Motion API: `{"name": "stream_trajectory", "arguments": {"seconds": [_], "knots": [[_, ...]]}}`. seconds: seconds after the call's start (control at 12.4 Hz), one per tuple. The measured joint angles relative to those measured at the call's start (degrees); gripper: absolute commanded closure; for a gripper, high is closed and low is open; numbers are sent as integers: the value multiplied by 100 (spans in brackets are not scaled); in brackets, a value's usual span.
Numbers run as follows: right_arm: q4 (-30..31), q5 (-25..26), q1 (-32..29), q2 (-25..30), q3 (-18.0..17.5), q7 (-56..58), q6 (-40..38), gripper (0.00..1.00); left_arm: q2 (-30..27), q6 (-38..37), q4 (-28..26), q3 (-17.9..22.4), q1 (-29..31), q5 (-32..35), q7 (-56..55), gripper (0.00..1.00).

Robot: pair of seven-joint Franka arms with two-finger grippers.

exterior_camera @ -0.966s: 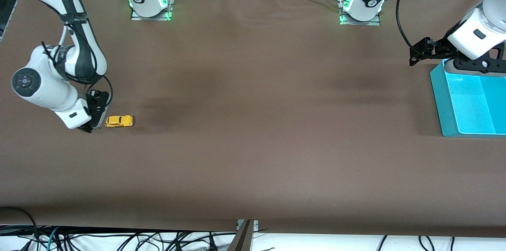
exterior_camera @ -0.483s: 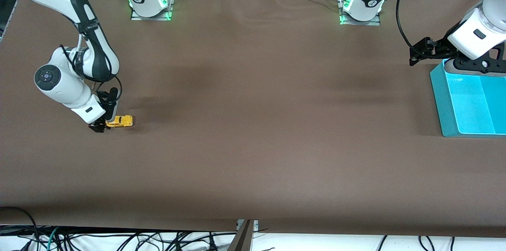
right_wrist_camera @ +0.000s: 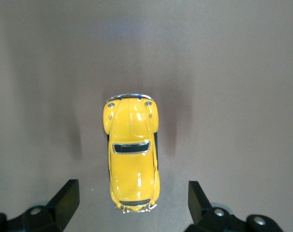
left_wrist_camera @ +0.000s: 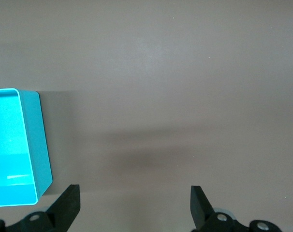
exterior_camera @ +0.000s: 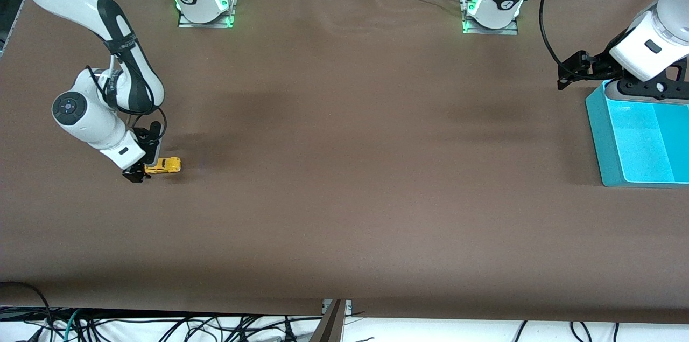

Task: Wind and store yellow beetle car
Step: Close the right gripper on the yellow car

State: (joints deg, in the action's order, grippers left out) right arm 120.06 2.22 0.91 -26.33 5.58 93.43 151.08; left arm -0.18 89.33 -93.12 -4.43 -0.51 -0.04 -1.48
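no readable text, no labels, no brand marks, no numbers, no signs anywhere, not in front view, not in either wrist view

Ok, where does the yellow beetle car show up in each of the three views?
Front view: the yellow beetle car sits on the brown table toward the right arm's end, touching distance from the right gripper.
Right wrist view: the car lies between the open fingers, not yet gripped.
Left wrist view: not in it; only the teal bin.
Shared landmark: the teal bin, in the front and left wrist views.
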Motion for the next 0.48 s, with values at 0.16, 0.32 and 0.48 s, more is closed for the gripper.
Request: {"name": "stream_trajectory", "arguments": {"seconds": [0.16, 0.32, 0.48], "knots": [[0, 0, 0, -16, -8, 9, 40, 47, 0, -3, 0, 0, 0, 0, 0, 0], [0, 0, 1, -16, -21, 12, 46, 65, 0, -30, 0, 0, 0, 0, 0, 0], [0, 0, 2, -16, -31, 14, 47, 77, 0, -38, 0, 0, 0, 0, 0, 0]]}}
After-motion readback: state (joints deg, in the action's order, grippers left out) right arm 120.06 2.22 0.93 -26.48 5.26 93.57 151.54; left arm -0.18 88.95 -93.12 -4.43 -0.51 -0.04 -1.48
